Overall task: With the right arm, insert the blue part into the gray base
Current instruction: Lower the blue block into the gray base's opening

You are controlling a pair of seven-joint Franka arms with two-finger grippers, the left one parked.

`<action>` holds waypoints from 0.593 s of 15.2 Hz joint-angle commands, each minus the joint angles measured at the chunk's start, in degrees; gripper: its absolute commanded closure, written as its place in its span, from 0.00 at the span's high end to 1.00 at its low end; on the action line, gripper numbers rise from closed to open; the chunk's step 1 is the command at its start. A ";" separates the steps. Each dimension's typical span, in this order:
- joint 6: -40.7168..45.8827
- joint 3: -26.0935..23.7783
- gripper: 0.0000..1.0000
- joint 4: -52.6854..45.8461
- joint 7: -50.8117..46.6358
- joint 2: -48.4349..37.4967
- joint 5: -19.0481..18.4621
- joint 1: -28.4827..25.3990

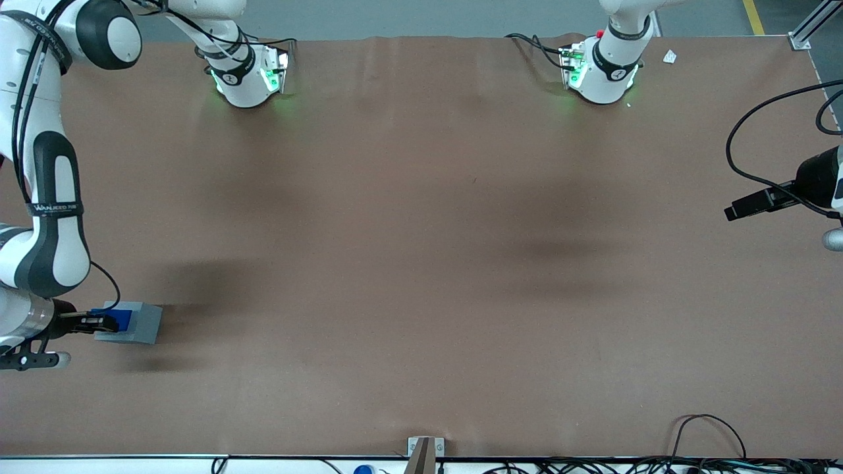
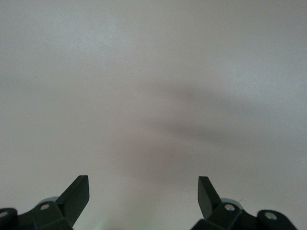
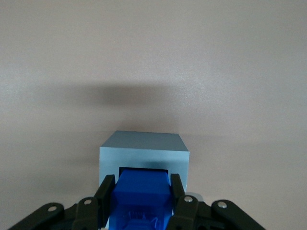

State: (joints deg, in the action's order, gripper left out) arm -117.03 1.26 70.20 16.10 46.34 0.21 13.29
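The gray base (image 1: 136, 323) sits on the brown table at the working arm's end, near the front camera. The blue part (image 1: 113, 319) is at the base's top, held by my right gripper (image 1: 105, 322), whose black fingers close on its two sides. In the right wrist view the blue part (image 3: 141, 191) sits between the fingers (image 3: 106, 191), its lower end at the dark square recess of the gray base (image 3: 144, 151). How deep it sits in the recess I cannot tell.
The brown table (image 1: 421, 250) stretches wide from the base toward the parked arm's end. Two arm pedestals (image 1: 247, 76) stand at the table's edge farthest from the front camera. Cables lie along the table's near edge (image 1: 711, 438).
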 commanded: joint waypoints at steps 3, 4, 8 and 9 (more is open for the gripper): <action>0.31 -1.00 0.59 0.55 -0.63 -0.46 0.32 1.48; -0.30 -1.00 0.92 0.90 -0.55 -0.37 0.41 1.57; 0.13 -1.18 1.00 0.73 -0.55 -0.90 0.41 1.13; 0.49 -1.26 1.00 0.47 -0.63 -1.68 0.58 0.78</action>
State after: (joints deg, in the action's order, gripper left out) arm -117.00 1.01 70.15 16.07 46.36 0.27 13.86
